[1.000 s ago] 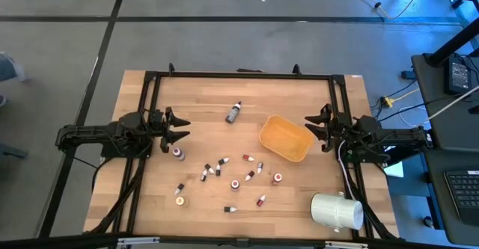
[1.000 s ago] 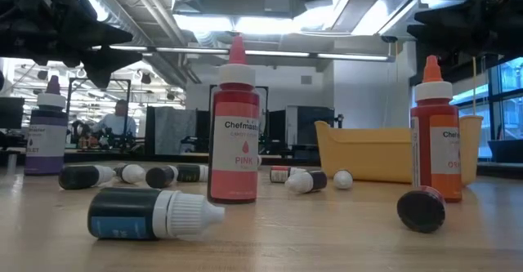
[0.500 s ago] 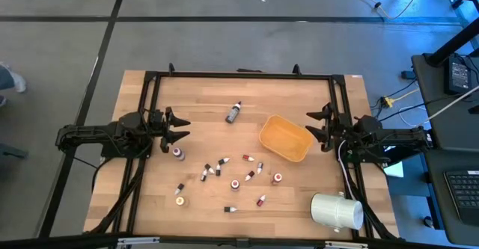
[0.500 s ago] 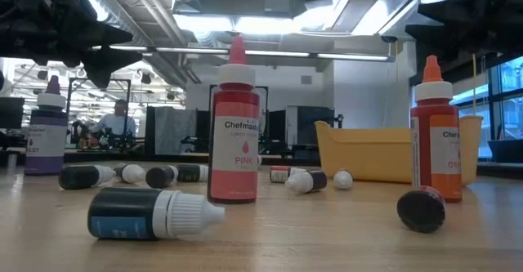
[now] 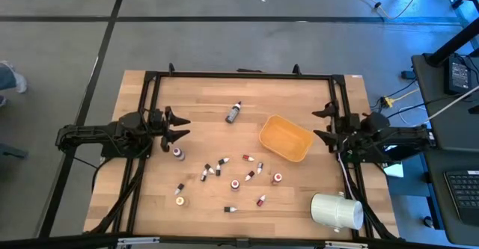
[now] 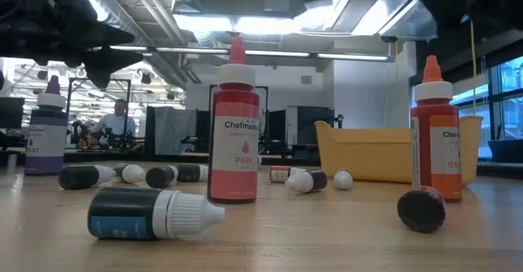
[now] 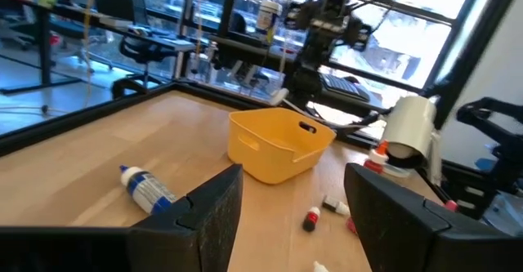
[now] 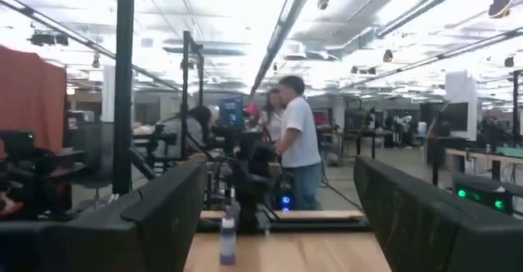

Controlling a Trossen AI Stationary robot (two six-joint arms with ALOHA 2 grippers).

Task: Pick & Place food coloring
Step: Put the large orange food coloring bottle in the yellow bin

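Several small food coloring bottles (image 5: 224,164) stand or lie scattered on the wooden table's near middle. A larger dark bottle (image 5: 233,112) lies farther back. In the low view a pink bottle (image 6: 236,133) and an orange one (image 6: 435,133) stand upright, and a dark one (image 6: 151,214) lies on its side. My left gripper (image 5: 182,128) hovers open and empty at the table's left side, level, above a purple bottle (image 5: 178,153). My right gripper (image 5: 316,125) hovers open and empty at the right side, beside the yellow bowl (image 5: 285,137).
The yellow bowl (image 7: 278,145) sits right of centre. A big white cylinder (image 5: 337,210) lies at the near right corner. A black frame (image 5: 239,75) runs round the table. People stand in the room beyond the table (image 8: 296,141).
My right gripper has opened wider, risen a little and tipped its fingers upward, drawing back slightly toward the table's right edge. The bottles and the bowl have kept their places.
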